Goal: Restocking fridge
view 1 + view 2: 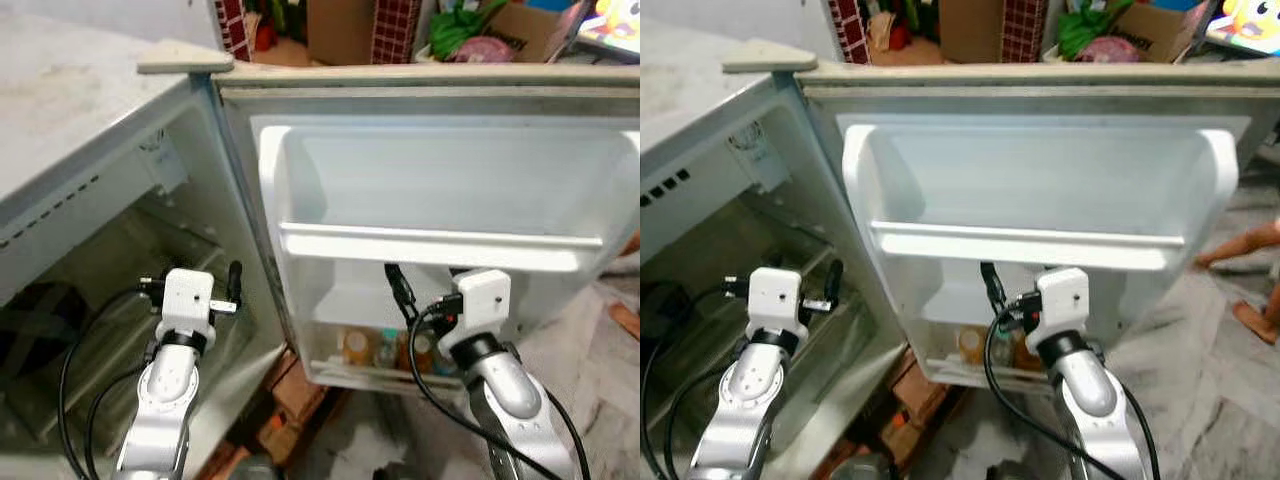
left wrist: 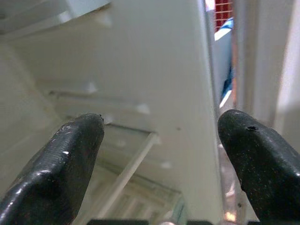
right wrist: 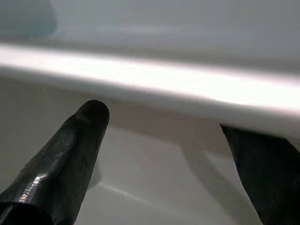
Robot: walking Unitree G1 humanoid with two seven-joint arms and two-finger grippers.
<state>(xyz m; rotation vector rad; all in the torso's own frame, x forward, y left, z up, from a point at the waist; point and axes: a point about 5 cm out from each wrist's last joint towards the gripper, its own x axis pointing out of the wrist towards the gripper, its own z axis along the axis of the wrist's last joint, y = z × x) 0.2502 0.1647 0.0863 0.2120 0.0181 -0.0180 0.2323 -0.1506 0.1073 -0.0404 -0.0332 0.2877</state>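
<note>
Fridge door stands open; right end effector, fingers apart, sits under its upper shelf rail; left end effector, fingers apart, faces the cabinet interior.

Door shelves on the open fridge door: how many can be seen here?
2. The upper door shelf runs across the door just above the right gripper, nothing visible in it. The lower door shelf sits near the floor holding bottles, partly hidden behind the right gripper.

Both head eyes look down at the open fridge door; wrist cameras sit close against its white walls.
</note>
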